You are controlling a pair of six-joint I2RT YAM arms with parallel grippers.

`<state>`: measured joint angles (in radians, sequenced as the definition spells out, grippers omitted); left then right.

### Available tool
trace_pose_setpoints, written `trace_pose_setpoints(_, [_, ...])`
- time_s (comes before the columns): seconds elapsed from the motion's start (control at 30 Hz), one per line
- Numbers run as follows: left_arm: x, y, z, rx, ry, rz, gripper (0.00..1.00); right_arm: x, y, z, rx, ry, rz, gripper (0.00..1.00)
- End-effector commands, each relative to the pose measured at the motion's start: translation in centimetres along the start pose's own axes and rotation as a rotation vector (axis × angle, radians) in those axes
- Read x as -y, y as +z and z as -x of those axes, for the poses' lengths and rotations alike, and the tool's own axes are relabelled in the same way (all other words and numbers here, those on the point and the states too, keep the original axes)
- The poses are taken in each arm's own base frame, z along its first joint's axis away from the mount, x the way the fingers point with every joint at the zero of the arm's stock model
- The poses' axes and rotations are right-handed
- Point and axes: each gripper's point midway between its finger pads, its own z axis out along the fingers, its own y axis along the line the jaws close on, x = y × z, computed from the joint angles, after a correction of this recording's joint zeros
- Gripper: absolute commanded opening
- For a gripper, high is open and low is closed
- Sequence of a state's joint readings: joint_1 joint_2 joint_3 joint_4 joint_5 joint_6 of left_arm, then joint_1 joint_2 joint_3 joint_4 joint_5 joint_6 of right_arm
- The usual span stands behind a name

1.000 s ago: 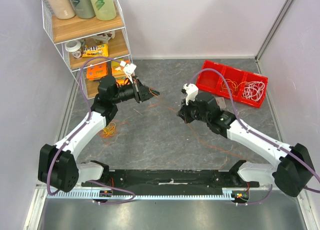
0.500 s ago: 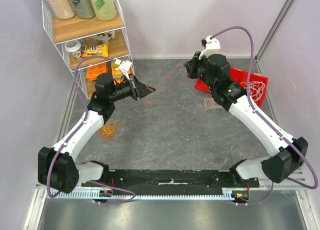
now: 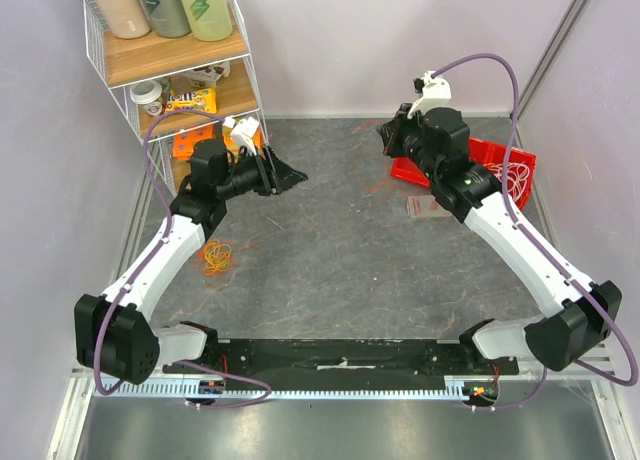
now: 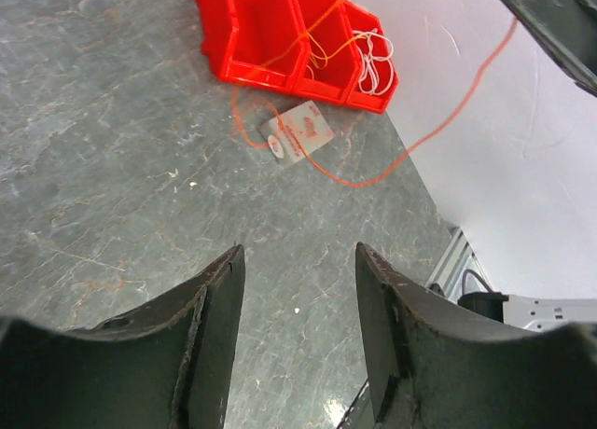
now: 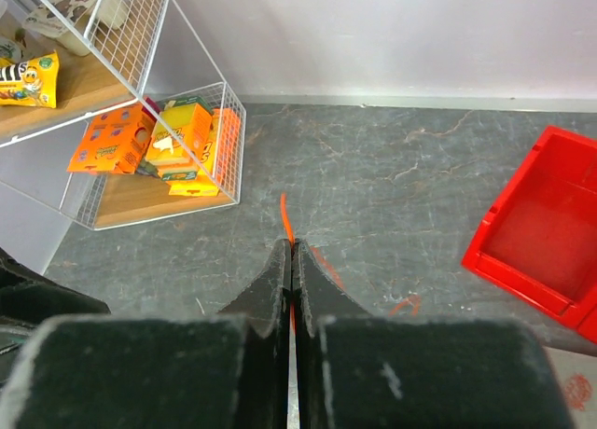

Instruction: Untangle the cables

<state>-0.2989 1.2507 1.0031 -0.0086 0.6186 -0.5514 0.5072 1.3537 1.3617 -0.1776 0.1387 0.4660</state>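
Observation:
A thin orange cable point(image 5: 285, 214) sticks out beyond the tips of my right gripper point(image 5: 291, 247), which is shut on it and held high near the back of the table point(image 3: 384, 133). In the left wrist view the same orange cable point(image 4: 438, 131) hangs from there in loops, passing in front of the red bin point(image 4: 280, 28). White cables point(image 4: 373, 61) lie in one end compartment of the bin, yellow and orange ones in the middle one. A small orange-yellow tangle point(image 3: 215, 255) lies on the floor by the left arm. My left gripper point(image 4: 298, 261) hangs open and empty above the floor point(image 3: 298, 176).
A wire shelf point(image 3: 180, 70) with bottles, snacks and orange boxes stands at the back left, close behind the left arm. A small printed card point(image 3: 428, 205) lies on the floor in front of the red bin point(image 3: 480, 165). Walls close in on both sides.
My left gripper has opened and let go of the orange cable. My right arm has swung up and back towards the red bin, still shut on the cable.

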Motion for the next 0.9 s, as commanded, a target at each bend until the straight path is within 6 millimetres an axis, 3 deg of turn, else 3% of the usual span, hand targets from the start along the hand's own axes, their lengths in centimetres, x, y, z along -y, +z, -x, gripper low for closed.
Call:
trace_pose_setpoints(0.0, [-0.9,0.0,1.2,0.021,0.020,0.046,0.57,1.3,-1.9,2.8,0.071,-0.012,-0.046,0.00])
trace_pose_setpoints(0.33, [-0.8,0.4,0.6,-0.006,-0.006,0.014,0.57,6.8,-2.1,6.3,0.157,0.038,-0.238,0.00])
trace_pose_setpoints(0.73, [-0.3,0.5,0.4,-0.016,-0.025,-0.017,0.58,13.9,2.8,10.3,0.266,0.067,-0.361,0.00])
trace_pose_setpoints(0.87, [-0.2,0.5,0.1,-0.026,-0.035,-0.028,0.58,16.2,4.6,10.7,0.263,0.059,-0.383,0.00])
